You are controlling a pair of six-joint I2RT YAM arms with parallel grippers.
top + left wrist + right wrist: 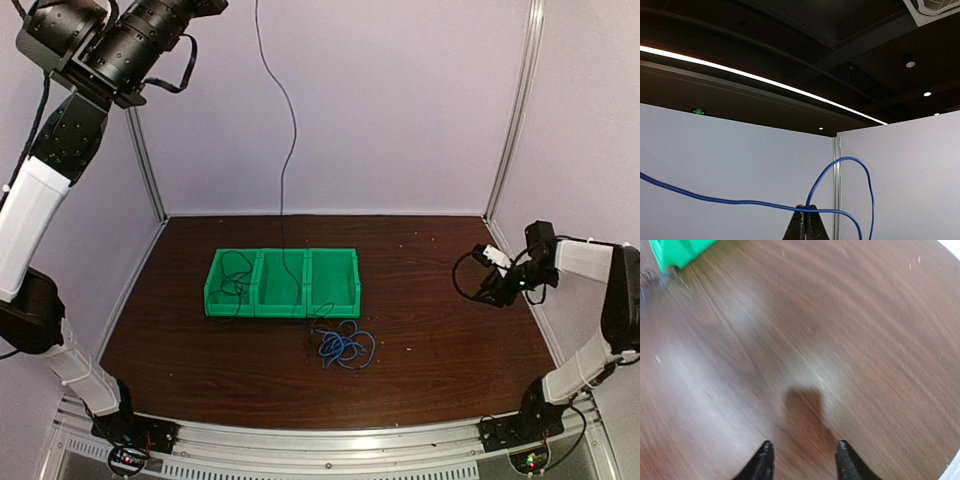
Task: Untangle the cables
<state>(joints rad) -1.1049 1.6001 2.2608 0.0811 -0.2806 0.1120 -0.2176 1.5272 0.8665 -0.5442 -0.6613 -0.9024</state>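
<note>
The green bin [270, 306] has three boxes. A black cable [234, 275] lies in the left box. The blue cable [345, 347] sits in a heap on the table [440, 340], just in front of the bin. The left fingers [797, 227], high up, are closed on the blue cable. The right fingers [762, 460] are apart and hold nothing.

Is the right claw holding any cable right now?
No, the right claw hangs above the brown wooden tabletop, its jaws standing apart with nothing between them.
</note>
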